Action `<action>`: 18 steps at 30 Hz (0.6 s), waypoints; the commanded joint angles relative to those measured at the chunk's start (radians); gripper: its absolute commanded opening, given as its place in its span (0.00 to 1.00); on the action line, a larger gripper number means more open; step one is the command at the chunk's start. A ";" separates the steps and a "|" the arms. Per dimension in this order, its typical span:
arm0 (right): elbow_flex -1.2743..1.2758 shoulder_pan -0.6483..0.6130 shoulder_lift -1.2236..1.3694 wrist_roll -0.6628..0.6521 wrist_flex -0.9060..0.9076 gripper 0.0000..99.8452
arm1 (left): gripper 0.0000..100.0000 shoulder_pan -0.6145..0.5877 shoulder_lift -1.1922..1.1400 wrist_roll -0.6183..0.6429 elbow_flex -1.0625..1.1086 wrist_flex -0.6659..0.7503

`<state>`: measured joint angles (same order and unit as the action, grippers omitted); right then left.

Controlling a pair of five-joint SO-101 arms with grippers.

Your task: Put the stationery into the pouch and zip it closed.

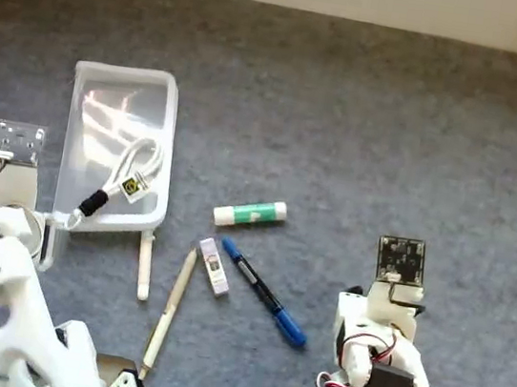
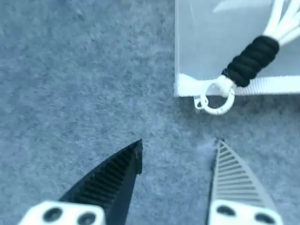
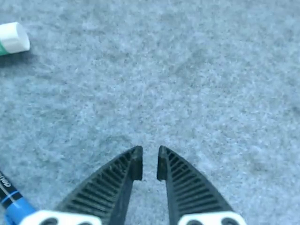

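A clear pouch [image 1: 117,140] lies flat at the left, and a white cord with a black wrap [image 1: 110,190] leads to its zipper ring [image 2: 214,101]. My left gripper [image 2: 179,145] is open just short of that ring and the pouch corner [image 2: 220,42]. Right of the pouch lie a green glue stick [image 1: 249,213], a blue pen [image 1: 264,292], a small white eraser [image 1: 214,266], a wooden pencil [image 1: 167,314] and a white stick [image 1: 144,266]. My right gripper [image 3: 149,152] is slightly open over bare carpet, with the glue stick [image 3: 11,38] and the blue pen [image 3: 11,206] off to one side.
Grey carpet [image 1: 374,123] covers the whole table. The two arm bases stand at the near edge, one left and one right of the middle. The far edge and far right side of the carpet are open room.
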<state>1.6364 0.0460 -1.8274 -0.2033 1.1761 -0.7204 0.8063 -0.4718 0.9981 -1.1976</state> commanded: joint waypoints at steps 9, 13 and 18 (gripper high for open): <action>-0.015 -0.010 -0.010 0.008 -0.025 0.07 | 0.24 -0.047 -0.136 -0.100 0.153 0.443; -0.015 -0.013 -0.010 0.008 -0.025 0.07 | 0.23 -0.047 -0.136 -0.098 0.231 0.583; -0.015 -0.015 -0.010 0.009 -0.027 0.07 | 0.23 -0.013 -0.136 -0.097 0.283 0.674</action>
<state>1.6364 0.0460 -1.8274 -0.2033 1.1761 -0.7587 0.6713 -0.5685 1.2850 -0.5715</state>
